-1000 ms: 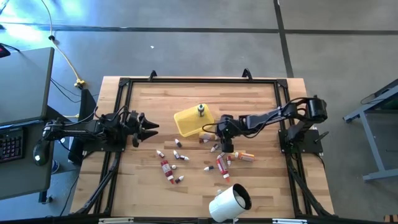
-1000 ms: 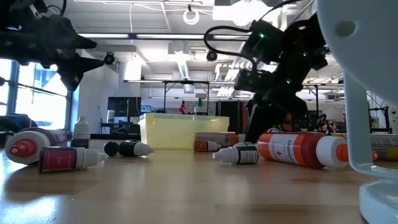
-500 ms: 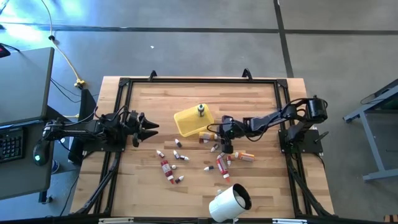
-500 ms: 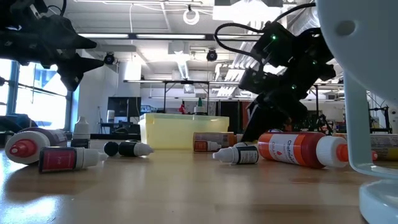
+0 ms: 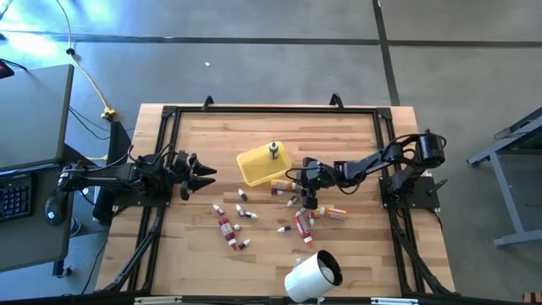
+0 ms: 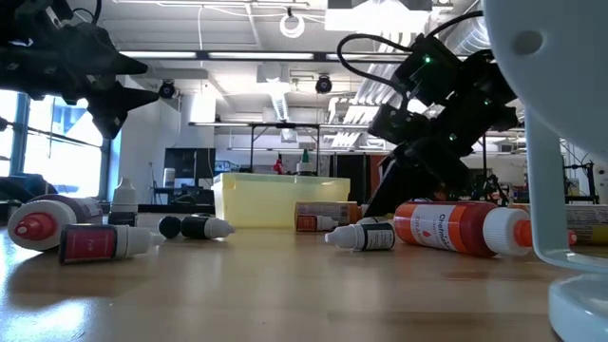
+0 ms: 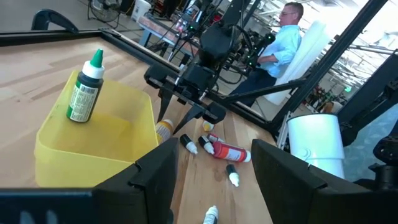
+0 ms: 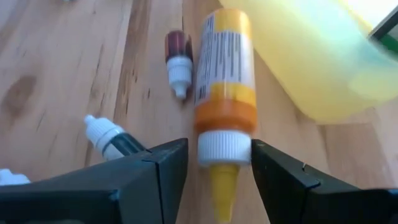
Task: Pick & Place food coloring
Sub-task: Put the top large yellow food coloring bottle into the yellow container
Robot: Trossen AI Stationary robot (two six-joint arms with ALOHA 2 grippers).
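Several small food coloring bottles and tubes lie scattered on the wooden table, among them a red tube and a red-orange bottle. A green-capped bottle stands upright in the yellow tray. An orange-and-yellow bottle lies on its side beside the tray, its yellow tip toward my right gripper. That gripper is open and low over the table, one finger on each side of the bottle's white collar. My left gripper is open and empty at the table's left. My right gripper has its two fingers on either side of the orange-and-yellow bottle's white collar, slanting down from the table's right, along the bottle. The bottle lies flat on the table. Whether a finger touches the collar, I cannot tell.
A large white cylinder lies near the table's front edge. A dark bottle and a small dark red one lie close beside the orange bottle. A black frame runs round the table. A person sits beyond the table.
My right gripper has tipped: its wrist has swung toward the table's right while its fingertips stayed low near the orange-and-yellow bottle by the tray.
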